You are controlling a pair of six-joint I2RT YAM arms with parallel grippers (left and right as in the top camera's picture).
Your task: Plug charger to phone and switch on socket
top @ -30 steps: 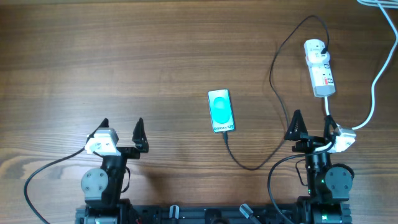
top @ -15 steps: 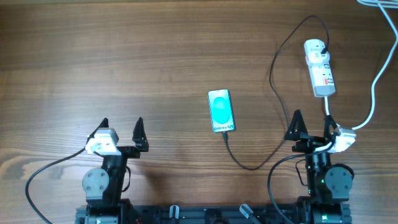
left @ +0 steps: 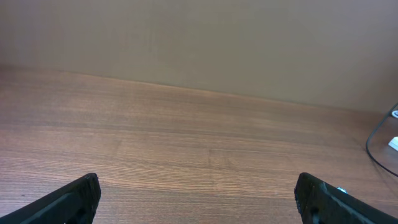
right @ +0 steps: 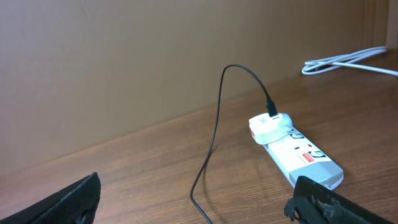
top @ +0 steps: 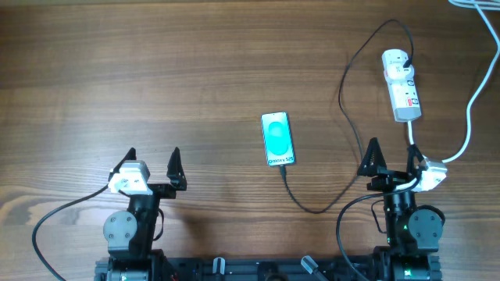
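The phone (top: 278,139) lies flat mid-table with its cyan screen up. The thin black charger cable (top: 344,94) runs from a white plug at the far end of the socket (top: 400,86), curls down, and its tip meets the phone's near short edge (top: 282,168). In the right wrist view the socket (right: 298,155) and cable (right: 214,137) lie ahead. My left gripper (top: 152,165) is open and empty at the near left. My right gripper (top: 393,162) is open and empty, just near of the socket. A bit of the phone shows by the right finger in the left wrist view.
The socket's thick white cord (top: 469,117) loops off the right edge of the table and shows coiled at the far right in the right wrist view (right: 348,59). A plain brown wall stands behind the wooden table (left: 199,143).
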